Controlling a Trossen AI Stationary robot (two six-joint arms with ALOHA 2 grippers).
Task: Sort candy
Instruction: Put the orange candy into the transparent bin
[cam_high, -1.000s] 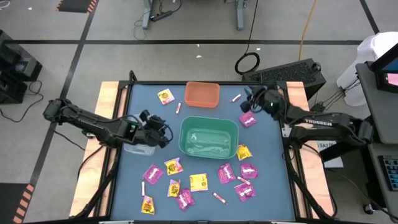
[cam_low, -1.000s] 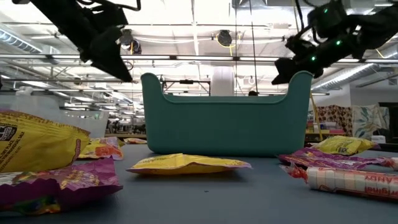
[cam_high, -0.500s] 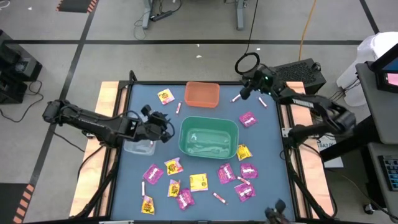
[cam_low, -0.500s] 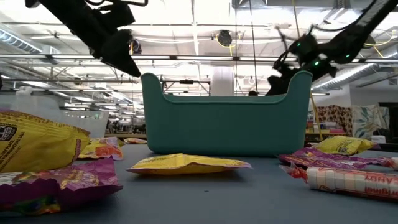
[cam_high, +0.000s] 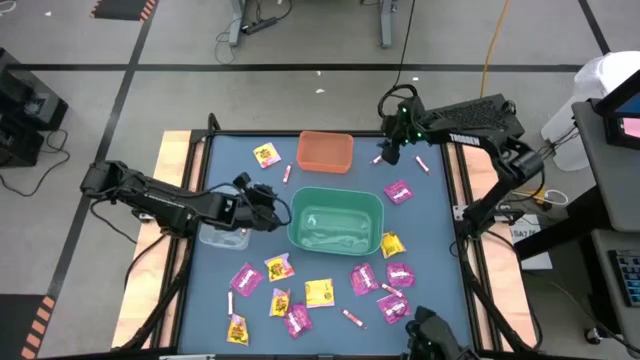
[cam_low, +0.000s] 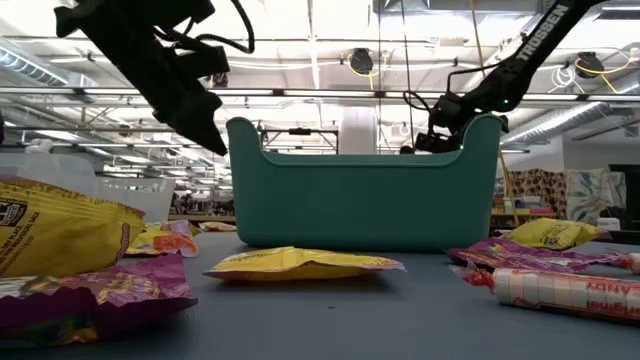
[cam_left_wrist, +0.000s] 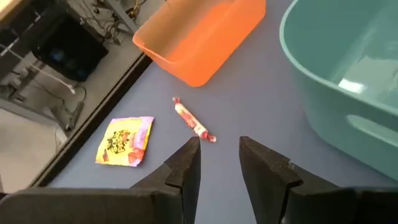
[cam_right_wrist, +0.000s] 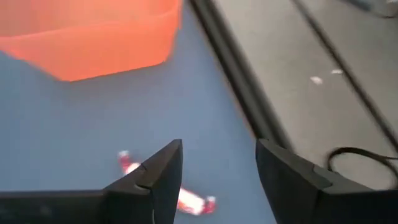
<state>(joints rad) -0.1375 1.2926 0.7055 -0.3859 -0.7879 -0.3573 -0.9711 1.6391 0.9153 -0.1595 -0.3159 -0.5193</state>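
High view puts your right gripper (cam_high: 388, 152) at the table's (cam_high: 440, 260) far edge, just right of the orange bin (cam_high: 325, 151) and over a thin candy stick (cam_high: 380, 157). A second ago it hung higher over about the same place; it has since come down and turned, and its jaws have spread. In the right wrist view the fingers (cam_right_wrist: 152, 177) stand well apart, nothing between them, with the stick (cam_right_wrist: 180, 196) on the table just past them. That reads as a lined-up pick, not yet a grasp; lower and close on the stick next.

Your left gripper (cam_high: 262, 205) sits at the left wall of the green bin (cam_high: 335, 222), beside the clear bin (cam_high: 222, 237), after edging toward the green bin. Its fingers (cam_left_wrist: 186, 171) are parted by a narrow gap and hold nothing; another stick (cam_left_wrist: 194, 124) and a yellow packet (cam_left_wrist: 124, 142) lie ahead of it, toward the far-left corner.

Most of the candy remains unsorted: magenta and yellow packets (cam_high: 320, 292) lie scattered along the near edge, with a few pieces by the right edge. The orange bin looks empty, and you cannot tell what the green bin holds.
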